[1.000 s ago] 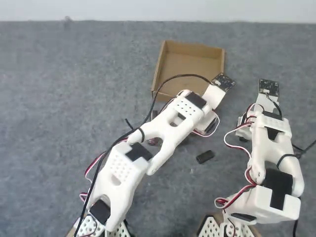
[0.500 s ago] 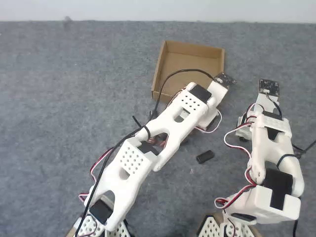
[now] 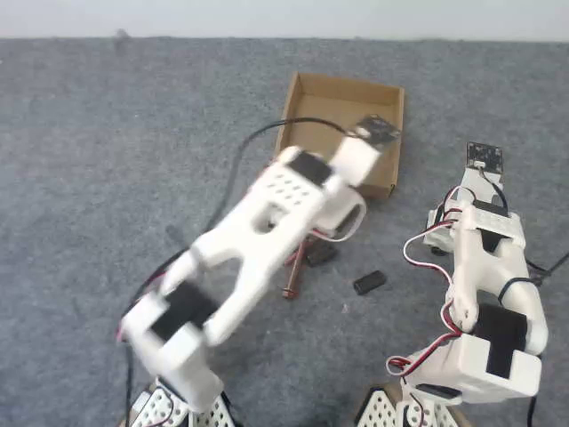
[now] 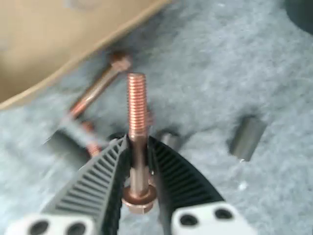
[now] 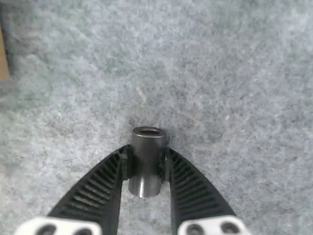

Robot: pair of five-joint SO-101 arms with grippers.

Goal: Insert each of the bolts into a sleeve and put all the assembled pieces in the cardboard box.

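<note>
Left wrist view caught the left gripper (image 4: pixel 138 143) clamped on a copper bolt (image 4: pixel 137 105), its head toward the wrist and its threads pointing out, held clear of the counter (image 4: pixel 274 58). The right gripper (image 5: pixel 145 155) gripped a dark sleeve (image 5: pixel 148 139), its bore open toward the camera, on the counter. In the high view, the left arm (image 3: pixel 267 213) had reared up and swung leftward within the last second. Its wrist had gone from low over the parts to the front wall of the box (image 3: pixel 286 120), while the right arm (image 3: pixel 484 267) had kept still. Beyond the held bolt lay a loose sleeve (image 4: pixel 248 138) and a second bolt (image 4: pixel 98 85), the latter just beside the box. With bolt and sleeve each gripped but well apart, bringing them together looked the likely next step; this pair was not yet joined.
</note>
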